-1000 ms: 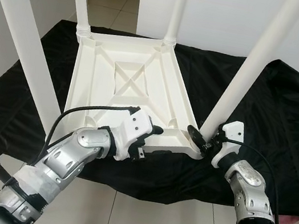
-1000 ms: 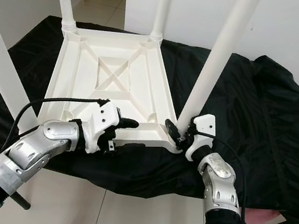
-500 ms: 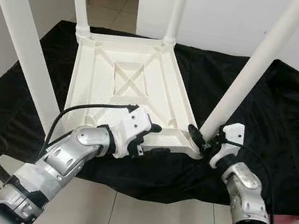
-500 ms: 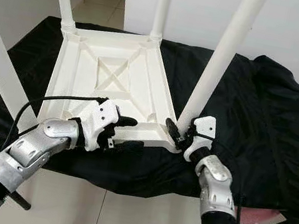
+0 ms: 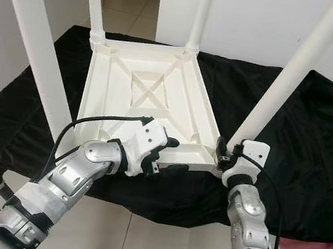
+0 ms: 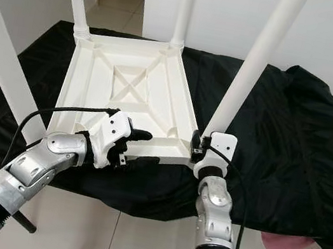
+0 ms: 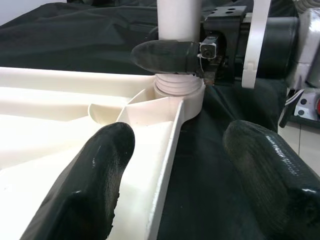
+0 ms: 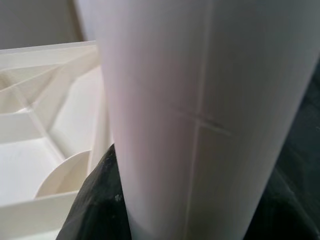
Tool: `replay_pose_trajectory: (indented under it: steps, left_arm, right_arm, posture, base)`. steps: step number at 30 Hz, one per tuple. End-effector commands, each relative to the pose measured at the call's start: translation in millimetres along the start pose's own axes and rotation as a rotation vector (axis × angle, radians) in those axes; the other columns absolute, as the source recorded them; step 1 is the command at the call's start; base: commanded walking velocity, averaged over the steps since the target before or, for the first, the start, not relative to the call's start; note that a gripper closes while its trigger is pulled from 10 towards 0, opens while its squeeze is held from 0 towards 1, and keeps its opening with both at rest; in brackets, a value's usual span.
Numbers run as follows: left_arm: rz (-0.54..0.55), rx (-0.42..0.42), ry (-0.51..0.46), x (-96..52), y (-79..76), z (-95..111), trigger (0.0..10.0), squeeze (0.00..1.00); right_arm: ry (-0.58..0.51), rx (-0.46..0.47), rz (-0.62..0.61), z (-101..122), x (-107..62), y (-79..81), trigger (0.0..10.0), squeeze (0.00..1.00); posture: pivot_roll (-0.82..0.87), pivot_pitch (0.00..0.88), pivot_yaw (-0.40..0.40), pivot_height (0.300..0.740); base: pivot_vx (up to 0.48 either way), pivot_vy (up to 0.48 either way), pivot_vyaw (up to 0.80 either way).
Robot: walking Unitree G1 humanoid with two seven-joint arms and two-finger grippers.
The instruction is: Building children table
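Upside-down table top (image 5: 145,98) sits on the black-draped counter (image 5: 319,138). Right gripper (image 5: 226,154) clamps the near-right leg (image 5: 284,81) at its socket; left gripper (image 7: 175,165) is open, straddling the rim. Looks like leg-seating; next probably twist it tight

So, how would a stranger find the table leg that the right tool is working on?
The white table lies upside down on a black cloth, four legs up. Take the near right corner: that leg leans outward and has the right tool at its base.
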State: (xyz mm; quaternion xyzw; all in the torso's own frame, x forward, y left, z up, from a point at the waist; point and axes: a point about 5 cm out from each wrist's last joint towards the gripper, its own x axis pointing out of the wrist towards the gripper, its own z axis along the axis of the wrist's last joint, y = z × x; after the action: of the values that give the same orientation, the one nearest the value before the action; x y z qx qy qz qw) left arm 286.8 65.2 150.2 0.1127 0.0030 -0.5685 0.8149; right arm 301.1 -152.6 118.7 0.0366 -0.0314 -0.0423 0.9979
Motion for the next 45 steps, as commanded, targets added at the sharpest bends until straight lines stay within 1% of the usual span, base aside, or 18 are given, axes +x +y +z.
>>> replay_pose_trajectory:
  steps: [1,7,16,17,18,19,23,25,26,27,28,29,30,32,34,36,40,45]
  left_arm:
    - [-0.095,0.005,0.01,0.4,-5.7,-2.7,10.0,0.0]
    - [-0.092,0.005,0.007,2.0,-5.5,-3.2,10.0,0.0]
    - [-0.08,0.005,-0.003,4.0,-4.0,-2.5,10.0,0.0]
    - [-0.077,0.005,-0.003,4.1,-5.0,-3.0,10.0,0.0]
    - [-0.077,0.005,-0.003,4.1,-5.0,-3.0,10.0,0.0]
    - [-0.075,0.005,-0.002,4.2,-6.2,-3.7,10.0,0.0]
    - [-0.076,0.004,0.0,3.2,-9.0,-4.9,10.0,0.0]
    - [-0.076,0.004,0.0,3.2,-9.0,-4.9,10.0,0.0]
    - [-0.075,0.0,0.005,1.6,-10.1,-6.7,10.0,0.0]
    - [-0.072,-0.005,0.007,0.7,-11.5,-8.0,10.0,0.0]
    - [-0.072,-0.005,0.007,0.7,-11.5,-8.0,10.0,0.0]
    - [-0.071,-0.008,0.007,0.4,-12.9,-9.0,10.0,0.0]
    - [-0.072,-0.011,0.007,0.2,-14.1,-9.3,10.0,0.0]
    - [-0.072,-0.011,0.007,0.2,-14.1,-9.3,10.0,0.0]
    - [-0.079,-0.017,0.009,-1.4,-17.6,-10.7,10.0,0.0]
    - [-0.079,-0.017,0.009,-1.4,-17.6,-10.7,10.0,0.0]
    - [-0.084,-0.019,0.019,-4.2,-19.5,-13.1,10.0,0.0]
    - [-0.082,-0.019,0.024,-5.6,-19.8,-13.6,10.0,0.0]
  right_arm:
    - [0.093,0.05,-0.131,-16.6,-7.2,-8.4,10.0,0.0]
    - [0.103,0.056,-0.149,-14.9,-8.2,7.8,10.0,0.0]
    - [0.089,0.033,-0.162,-11.0,-5.0,1.8,10.0,0.0]
    - [0.075,0.039,-0.139,-8.8,-4.8,1.0,10.0,0.81]
    - [0.075,0.039,-0.139,-8.8,-4.8,1.0,10.0,0.81]
    - [0.059,0.047,-0.091,-6.1,-5.3,2.6,10.0,1.0]
    - [0.013,0.075,0.008,0.9,-7.6,6.3,10.0,1.0]
    - [0.013,0.075,0.008,0.9,-7.6,6.3,10.0,1.0]
    - [-0.003,0.074,0.067,3.6,-10.0,5.5,10.0,1.0]
    - [-0.014,0.064,0.142,5.1,-13.4,2.0,10.0,0.49]
    - [-0.014,0.064,0.142,5.1,-13.4,2.0,10.0,0.49]
    - [-0.022,0.049,0.206,5.8,-16.2,-1.1,10.0,0.0]
    - [-0.028,0.034,0.252,6.1,-18.3,-4.0,10.0,0.0]
    - [-0.028,0.034,0.252,6.1,-18.3,-4.0,10.0,0.0]
    - [-0.026,0.013,0.342,5.4,-19.0,-14.6,10.0,0.0]
    - [-0.026,0.013,0.342,5.4,-19.0,-14.6,10.0,0.0]
    - [-0.02,-0.021,0.442,4.8,-16.9,-26.0,10.0,0.0]
    - [0.006,-0.068,0.525,3.2,-2.8,-38.4,10.0,0.0]
  posture:
    - [-0.05,0.0,0.028,0.74]
    - [-0.05,0.0,0.02,0.74]
    - [-0.05,0.0,0.002,0.74]
    - [-0.04,0.0,-0.001,0.74]
    - [-0.04,0.0,-0.001,0.74]
    - [-0.04,0.0,-0.003,0.74]
    - [-0.04,0.0,-0.011,0.74]
    - [-0.04,0.0,-0.011,0.74]
    - [-0.04,0.0,-0.022,0.74]
    - [-0.04,0.0,-0.023,0.74]
    - [-0.04,0.0,-0.023,0.74]
    - [-0.03,0.0,-0.026,0.74]
    - [-0.03,0.0,-0.026,0.74]
    - [-0.03,0.0,-0.026,0.74]
    - [-0.03,0.0,-0.026,0.74]
    - [-0.03,0.0,-0.026,0.74]
    - [-0.02,0.0,-0.029,0.74]
    - [-0.01,0.0,-0.031,0.74]
  base:
    - [0.0,0.0,0.0]
    - [0.0,0.0,0.0]
    - [0.0,0.0,0.0]
    - [0.0,0.0,0.0]
    - [0.0,0.0,0.0]
    - [0.0,0.0,0.0]
    - [0.0,0.0,0.0]
    - [0.0,0.0,0.0]
    - [0.0,0.0,0.0]
    - [0.0,0.0,0.0]
    - [0.0,0.0,0.0]
    - [0.0,0.0,0.0]
    - [0.0,0.0,0.0]
    - [0.0,0.0,0.0]
    - [0.0,0.0,0.0]
    - [0.0,0.0,0.0]
    - [0.0,0.0,0.0]
    - [0.0,0.0,0.0]
